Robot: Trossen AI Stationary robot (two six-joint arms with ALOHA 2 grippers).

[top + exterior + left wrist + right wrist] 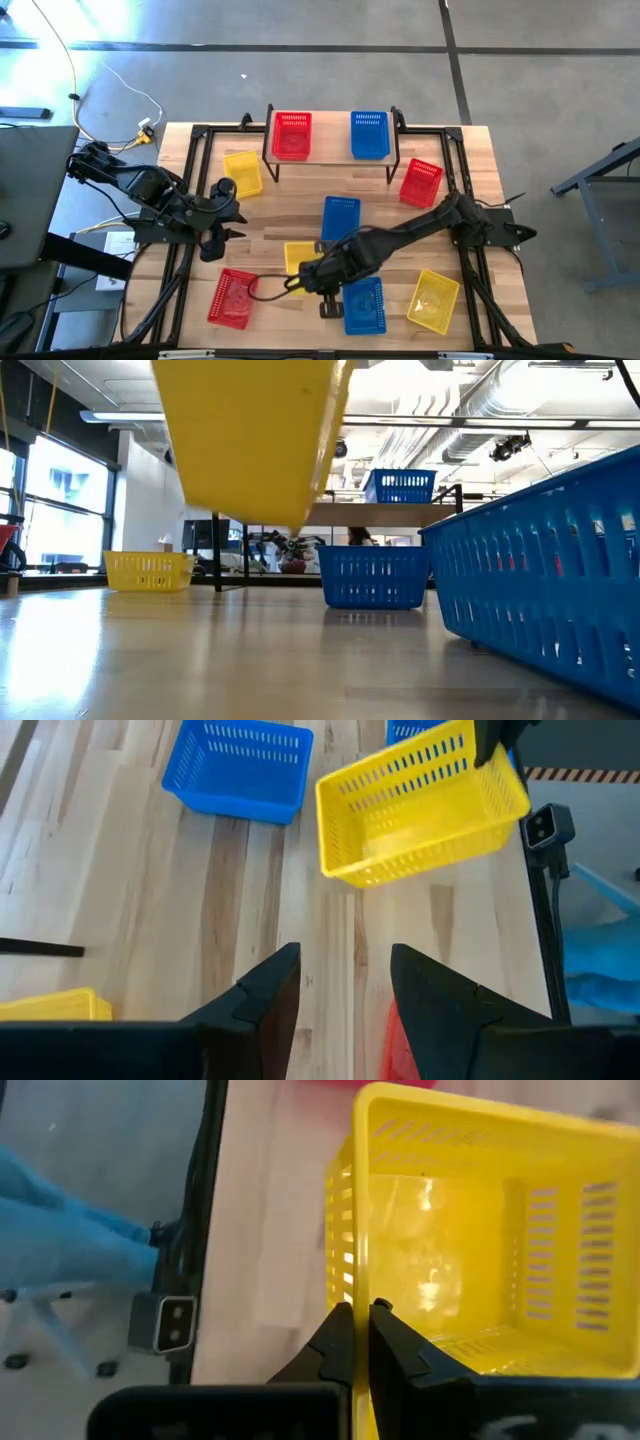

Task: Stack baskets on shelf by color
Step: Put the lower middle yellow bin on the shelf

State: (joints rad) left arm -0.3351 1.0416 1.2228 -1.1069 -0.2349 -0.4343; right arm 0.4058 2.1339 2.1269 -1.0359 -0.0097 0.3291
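On the shelf point(330, 160) at the table's far edge stand a red basket point(291, 135) and a blue basket point(369, 135). My right gripper point(305, 268) is shut on a yellow basket point(297, 254), which hangs over the table's near middle; the low view shows its underside point(250, 440) high off the wood. My left gripper point(215, 240) waits open at the left, its fingers point(270, 995) apart over bare wood. Loose on the table stand two yellow baskets point(243, 173) point(434, 300), two red baskets point(421, 182) point(233, 297) and two blue baskets point(340, 218) point(364, 305). My right gripper pinches the top edge of one wall point(345, 1280) of the yellow basket, near a corner, one finger outside and one finger point(395, 1345) inside. The fingers slant down at it from the table's right. The basket hangs tilted point(420, 805), lifted clear of the table.
The near blue basket point(550, 580) sits just right of the lifted one. Another blue basket point(372, 575) stands between it and the shelf. Black frame rails run along the table's edges point(190, 200). Bare wood lies in the middle left point(270, 225).
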